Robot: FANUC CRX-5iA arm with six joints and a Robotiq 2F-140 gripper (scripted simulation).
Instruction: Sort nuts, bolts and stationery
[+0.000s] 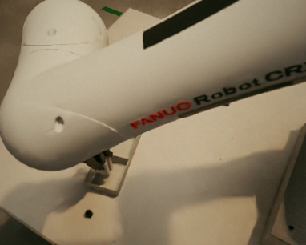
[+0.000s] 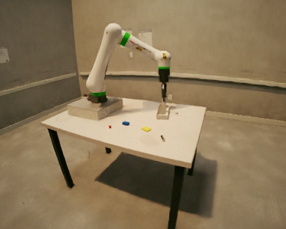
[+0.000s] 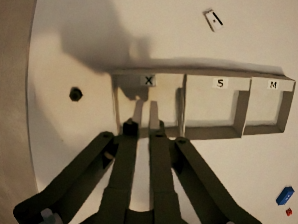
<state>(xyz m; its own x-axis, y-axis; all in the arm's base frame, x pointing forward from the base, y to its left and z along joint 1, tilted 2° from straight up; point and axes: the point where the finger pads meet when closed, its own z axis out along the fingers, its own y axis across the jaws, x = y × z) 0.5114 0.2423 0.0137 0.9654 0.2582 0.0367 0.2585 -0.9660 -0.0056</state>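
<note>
My gripper (image 1: 108,171) (image 2: 164,100) (image 3: 146,111) is slightly open with nothing seen between its narrow fingertips, above the X bin (image 1: 102,191) (image 3: 118,106). The S bin (image 3: 212,133) and M bin (image 3: 288,107) adjoin it in a row. No item shows in the bins, though fingers and shadow hide part of X. A black hex nut (image 1: 88,214) (image 2: 176,113) (image 3: 76,94) lies outside the X end. A blue block (image 2: 126,123) (image 3: 285,195), a small red piece (image 2: 110,126) (image 3: 289,212), a yellow pad (image 2: 146,129) and a dark slim piece (image 2: 162,138) lie on the table.
A small white piece with a black stripe (image 3: 214,21) lies beyond the bins' labelled side. The robot's arm (image 1: 70,132) hides much of the top view. Its grey base block (image 2: 93,108) stands at the table's left. The table edge (image 3: 31,100) runs past the nut.
</note>
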